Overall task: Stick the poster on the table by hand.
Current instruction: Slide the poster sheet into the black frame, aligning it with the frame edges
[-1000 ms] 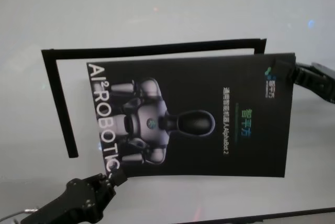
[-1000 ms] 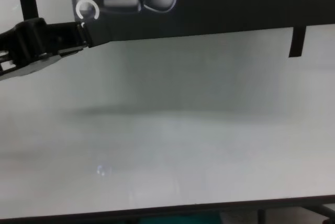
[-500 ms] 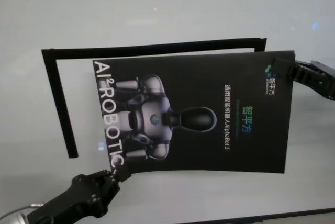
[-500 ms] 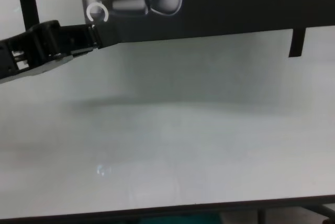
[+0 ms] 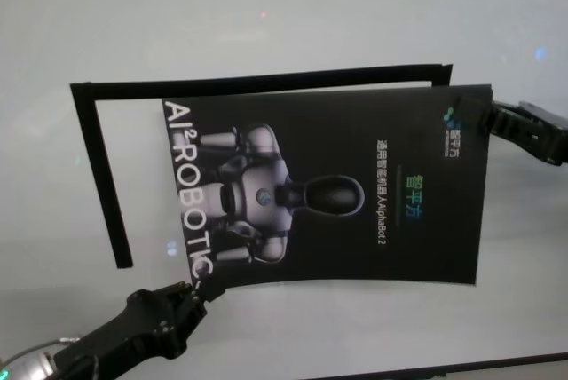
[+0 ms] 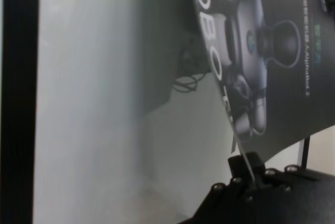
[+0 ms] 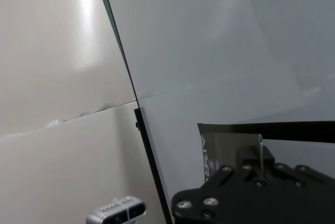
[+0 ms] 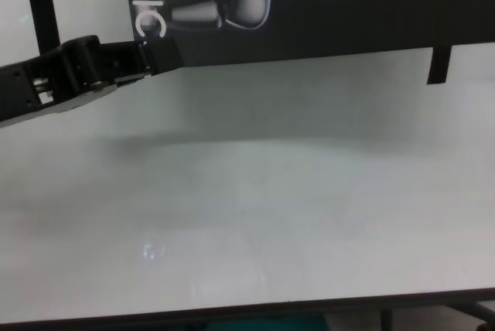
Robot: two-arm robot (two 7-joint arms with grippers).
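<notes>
Since a second ago the poster (image 5: 337,193) has slid toward the far side of the table (image 5: 284,25) and a little to the right, and the left gripper (image 5: 197,291) has followed it in from the seven o'clock corner. The black sheet now hangs between two grips, just above the white surface. The left gripper is pinched shut on the corner under the big white letters, and the right gripper (image 5: 486,121) is clamped on the corner at two o'clock, by the small logo. The head view alone shows the whole sheet and both holds, along with the black tape outline (image 5: 98,167) marking a frame on the table, its far strip running just behind the poster's far edge. The chest view shows the poster's near part, pieces of the tape outline, the left gripper (image 8: 155,56) and the shadow below the sheet. From the left wrist the sheet bows as it rises out of the closed jaws. From the right wrist it shows as a thin edge (image 7: 260,148) nipped between the fingers.
</notes>
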